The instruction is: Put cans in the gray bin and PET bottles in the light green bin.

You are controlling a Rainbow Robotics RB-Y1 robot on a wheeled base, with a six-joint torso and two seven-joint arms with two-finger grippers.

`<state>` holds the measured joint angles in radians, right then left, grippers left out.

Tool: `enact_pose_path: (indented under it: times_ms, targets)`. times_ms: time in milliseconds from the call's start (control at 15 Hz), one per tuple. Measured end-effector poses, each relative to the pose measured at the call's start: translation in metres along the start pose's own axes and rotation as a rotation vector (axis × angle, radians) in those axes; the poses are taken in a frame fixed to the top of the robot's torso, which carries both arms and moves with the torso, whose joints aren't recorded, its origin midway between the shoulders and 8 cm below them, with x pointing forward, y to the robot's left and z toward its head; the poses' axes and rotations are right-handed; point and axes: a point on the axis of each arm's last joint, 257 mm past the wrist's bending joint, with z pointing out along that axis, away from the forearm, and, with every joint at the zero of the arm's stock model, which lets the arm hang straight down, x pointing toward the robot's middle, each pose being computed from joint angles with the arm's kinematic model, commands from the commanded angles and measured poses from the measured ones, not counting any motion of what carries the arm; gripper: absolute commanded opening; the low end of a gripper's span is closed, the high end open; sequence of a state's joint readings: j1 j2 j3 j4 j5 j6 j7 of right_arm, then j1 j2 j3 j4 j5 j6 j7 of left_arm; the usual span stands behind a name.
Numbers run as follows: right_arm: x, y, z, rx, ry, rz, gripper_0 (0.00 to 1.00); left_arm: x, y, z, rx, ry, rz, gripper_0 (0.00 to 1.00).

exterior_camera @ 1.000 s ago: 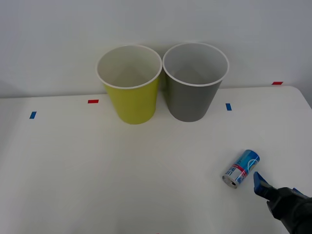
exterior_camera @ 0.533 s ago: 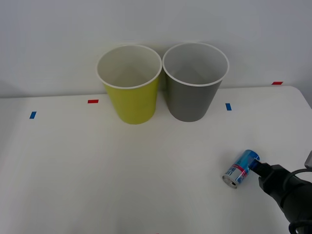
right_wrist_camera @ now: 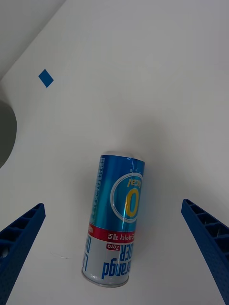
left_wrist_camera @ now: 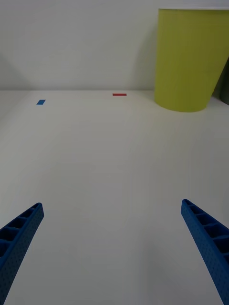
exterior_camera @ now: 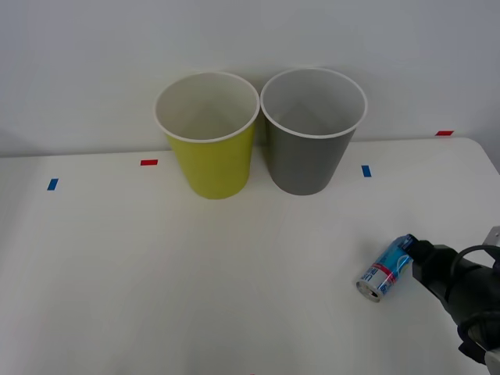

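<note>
A small light-blue can (exterior_camera: 385, 268) with a red band lies on its side on the white table at the right front. My right gripper (exterior_camera: 408, 248) hovers above the can. In the right wrist view its blue fingers (right_wrist_camera: 21, 233) stand open on either side of the can (right_wrist_camera: 117, 214), not touching it. The light green bin (exterior_camera: 212, 164) and the gray bin (exterior_camera: 306, 160) stand upright side by side at the back, both showing nothing inside. My left gripper (left_wrist_camera: 112, 205) hovers open over bare table, with the light green bin (left_wrist_camera: 191, 57) ahead of it.
Small tape marks lie on the table: blue (exterior_camera: 52, 184) and red (exterior_camera: 148, 162) at the left, blue (exterior_camera: 366, 170) and red (exterior_camera: 444, 133) at the right. The table's right edge runs just beyond the right arm. A white wall stands behind the bins.
My right gripper has come in from the lower right corner up to the can, and its fingers are now open above it. The can and the bins have not moved.
</note>
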<state>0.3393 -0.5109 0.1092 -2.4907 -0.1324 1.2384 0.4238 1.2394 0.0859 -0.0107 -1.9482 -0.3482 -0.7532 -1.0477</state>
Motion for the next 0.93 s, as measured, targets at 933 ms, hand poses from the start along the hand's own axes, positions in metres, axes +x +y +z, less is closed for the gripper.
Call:
enact_pose_path:
  times_ms: [933]
  targets:
    - [-0.002,-0.008,0.035,0.105,0.274,0.041,1.00,0.000,0.000,0.000,0.000,0.000,0.000,1.00]
